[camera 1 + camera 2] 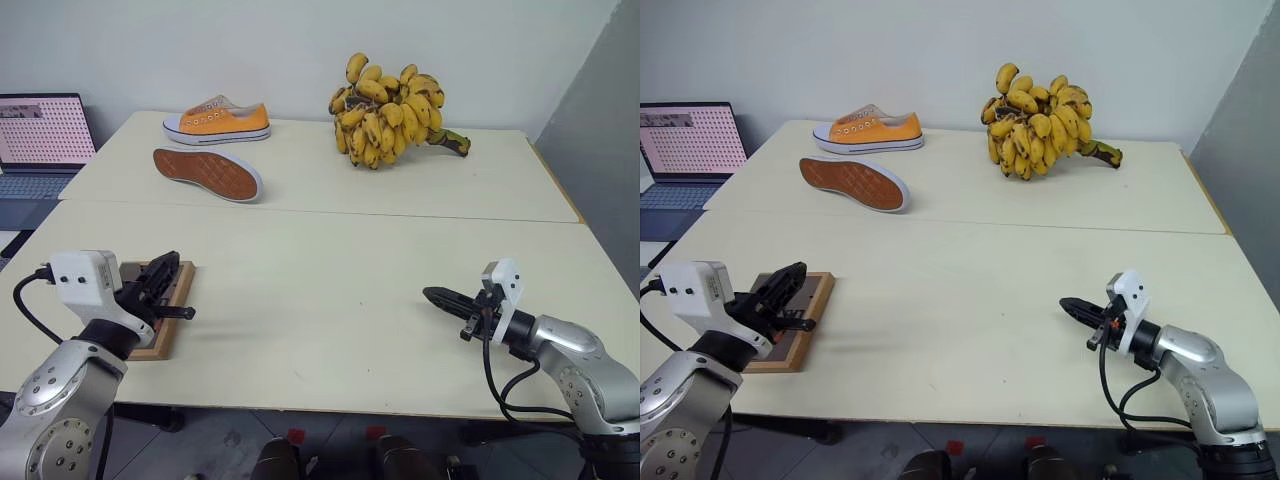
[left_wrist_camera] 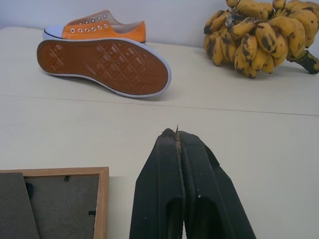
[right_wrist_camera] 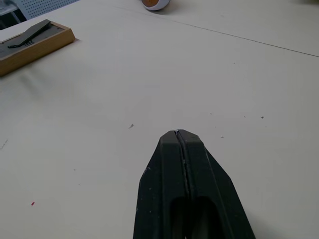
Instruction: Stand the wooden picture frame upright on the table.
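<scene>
The wooden picture frame (image 1: 163, 338) lies flat on the table (image 1: 330, 300) at the near left corner, dark backing up, with its easel stand (image 3: 27, 35) partly open. My left gripper (image 1: 170, 263) hovers high above the table by the frame, shut, with nothing between its fingers (image 2: 177, 149). The frame's light-wood corner (image 2: 102, 199) shows beside those fingers in the left wrist view. My right gripper (image 1: 432, 295) hangs shut and empty over bare tabletop at the near right, pointing left toward the frame (image 3: 35, 45), well apart from it.
An orange shoe (image 1: 218, 120) stands at the far left, and a second shoe (image 1: 207, 173) lies on its side, sole toward me. A big bunch of bananas (image 1: 390, 110) sits at the far middle. A laptop (image 1: 40, 140) stands beyond the table's left edge.
</scene>
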`<state>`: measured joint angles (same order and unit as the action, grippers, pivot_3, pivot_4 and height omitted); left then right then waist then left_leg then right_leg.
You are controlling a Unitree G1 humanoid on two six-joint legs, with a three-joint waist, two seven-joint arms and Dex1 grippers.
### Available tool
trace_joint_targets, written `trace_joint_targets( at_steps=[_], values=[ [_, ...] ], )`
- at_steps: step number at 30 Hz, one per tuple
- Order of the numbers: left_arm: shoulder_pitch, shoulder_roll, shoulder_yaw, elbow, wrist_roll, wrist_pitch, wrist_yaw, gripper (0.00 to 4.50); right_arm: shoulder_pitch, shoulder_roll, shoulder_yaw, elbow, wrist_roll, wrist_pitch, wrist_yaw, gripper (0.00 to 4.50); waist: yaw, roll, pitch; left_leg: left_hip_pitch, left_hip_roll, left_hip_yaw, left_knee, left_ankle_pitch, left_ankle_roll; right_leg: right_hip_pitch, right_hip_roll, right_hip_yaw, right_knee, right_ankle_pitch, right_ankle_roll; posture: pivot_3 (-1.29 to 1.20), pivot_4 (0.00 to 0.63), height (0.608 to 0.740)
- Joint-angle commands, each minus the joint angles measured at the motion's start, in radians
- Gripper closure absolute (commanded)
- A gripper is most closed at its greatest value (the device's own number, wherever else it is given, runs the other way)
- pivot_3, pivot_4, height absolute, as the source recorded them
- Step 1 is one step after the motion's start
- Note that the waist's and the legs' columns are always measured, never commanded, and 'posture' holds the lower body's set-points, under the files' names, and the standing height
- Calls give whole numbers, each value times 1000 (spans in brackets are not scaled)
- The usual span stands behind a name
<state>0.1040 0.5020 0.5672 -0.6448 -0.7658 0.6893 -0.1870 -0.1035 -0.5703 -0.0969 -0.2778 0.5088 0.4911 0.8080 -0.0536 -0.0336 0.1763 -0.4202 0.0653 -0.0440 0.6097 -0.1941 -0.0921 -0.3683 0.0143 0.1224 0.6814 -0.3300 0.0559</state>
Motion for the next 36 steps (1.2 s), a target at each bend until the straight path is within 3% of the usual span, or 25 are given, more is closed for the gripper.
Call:
trace_joint_targets(
  at_steps=[1,12,17,21,27,36],
  values=[
    [0,9,20,-26,-8,-12,8,4462,-20,-6,-3,-21,17,1,10,4500,0,0,0,0,0,0,0,0,0,0,0,0,0,0,0,0,150,740],
    [43,5,47,-57,-2,-16,41,4462,-47,-6,19,-13,18,14,26,4500,0,0,0,0,0,0,0,0,0,0,0,0,0,0,0,0,150,740],
    [102,-1,116,-14,112,-45,113,4462,-65,-4,37,2,11,10,35,4500,-2,0,0,0,0,0,0,0,0,0,0,0,0,0,0,0,150,740],
    [172,-1,223,180,238,-97,155,4462,-76,1,49,2,17,16,36,4500,-4,0,0,1,0,0,0,0,0,0,0,0,1,0,0,0,150,740],
    [198,35,256,345,295,-194,64,4462,-77,8,51,-4,20,23,29,4500,8,-3,-1,1,0,0,0,0,0,-1,0,-1,0,0,0,0,150,740],
    [36,131,146,658,363,-294,-66,4462,-59,13,32,-35,41,48,-4,4500,16,-4,-2,3,0,-1,1,0,0,-3,0,-1,1,0,0,0,150,740]
  ],
)
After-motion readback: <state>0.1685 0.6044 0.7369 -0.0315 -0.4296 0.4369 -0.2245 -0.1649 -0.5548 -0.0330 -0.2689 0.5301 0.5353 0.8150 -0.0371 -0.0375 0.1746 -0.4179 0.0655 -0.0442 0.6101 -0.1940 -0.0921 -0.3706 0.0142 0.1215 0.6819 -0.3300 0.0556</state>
